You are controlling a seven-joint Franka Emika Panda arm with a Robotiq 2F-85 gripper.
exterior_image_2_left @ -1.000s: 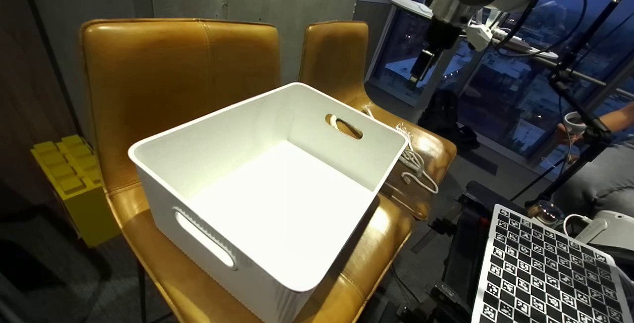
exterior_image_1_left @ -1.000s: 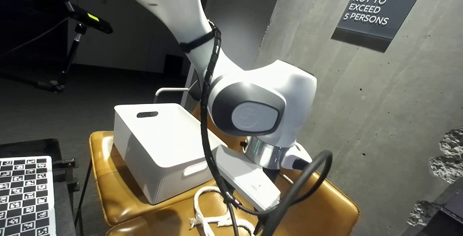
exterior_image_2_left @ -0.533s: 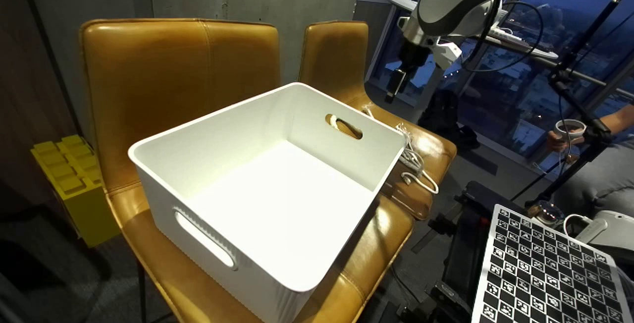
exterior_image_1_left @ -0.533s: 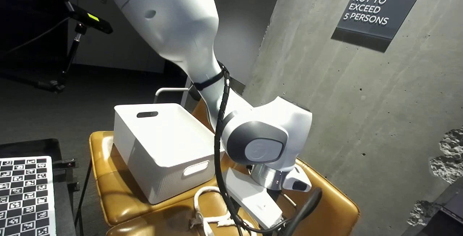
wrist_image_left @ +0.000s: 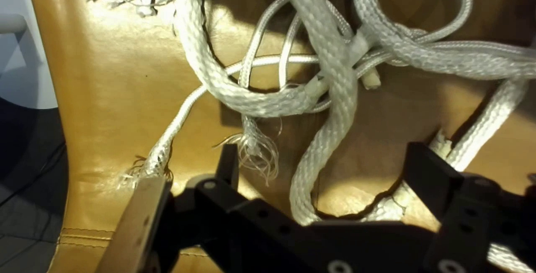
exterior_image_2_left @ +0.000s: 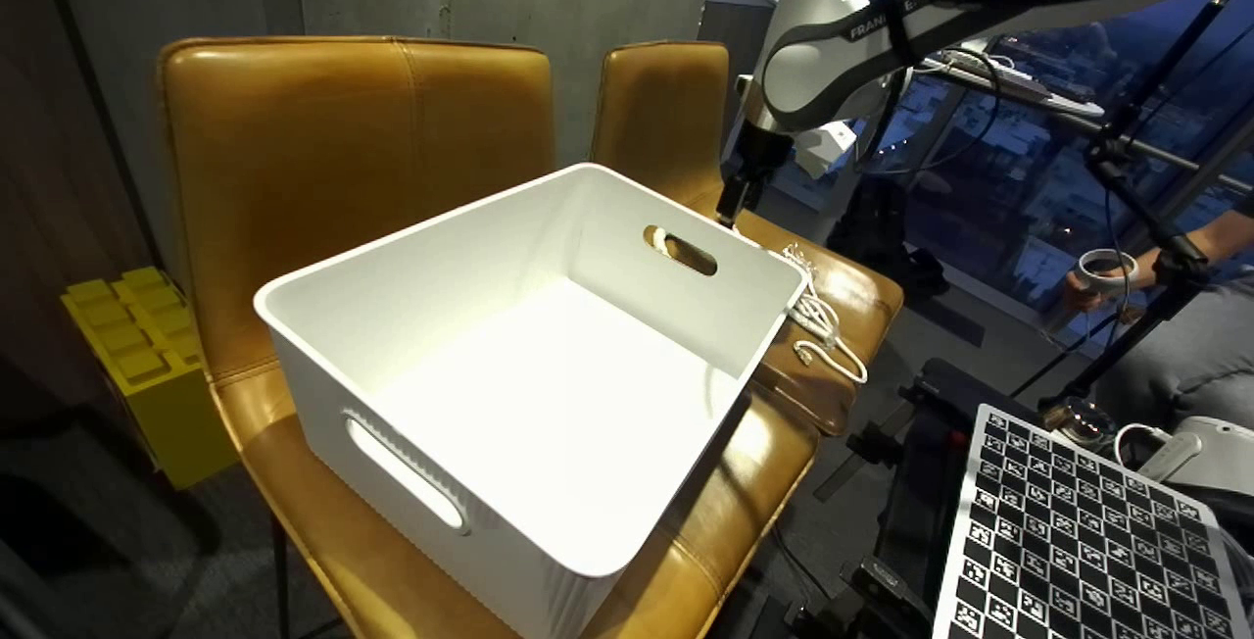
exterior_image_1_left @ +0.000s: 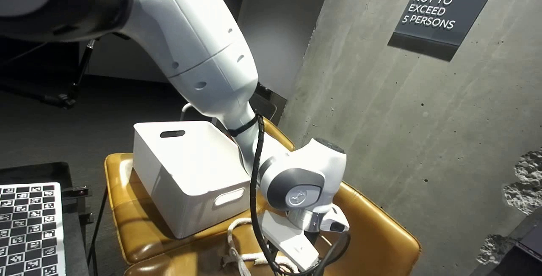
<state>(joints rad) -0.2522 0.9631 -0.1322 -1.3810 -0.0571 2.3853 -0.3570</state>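
My gripper (wrist_image_left: 322, 149) stands open above a tan leather chair seat (wrist_image_left: 121, 93), its black fingers wide apart. Between and beyond them lies a thick white braided rope (wrist_image_left: 341, 76), looped over itself. Thinner pale cords (wrist_image_left: 289, 58) tangle with it and end in frayed tufts. Part of the rope passes behind the gripper body; nothing appears gripped. In an exterior view the gripper (exterior_image_2_left: 730, 213) points down just behind the bin's far rim, its tips partly hidden. The rope (exterior_image_2_left: 821, 320) also shows beside the bin there, and the arm covers part of the rope (exterior_image_1_left: 239, 255) in an exterior view.
A white open bin (exterior_image_2_left: 509, 257) with handle slots sits on the neighbouring chair (exterior_image_2_left: 353, 120). A patterned calibration board (exterior_image_2_left: 1068, 531) lies on a black stand. A yellow block-shaped box (exterior_image_2_left: 147, 365) is on the floor. A hand at the right holds a controller (exterior_image_2_left: 1107, 267).
The arm has come down towards the rope chair, the gripper moving left and lower behind the bin. The jaws remain open. The controller in the person's hand has shifted slightly left and down.
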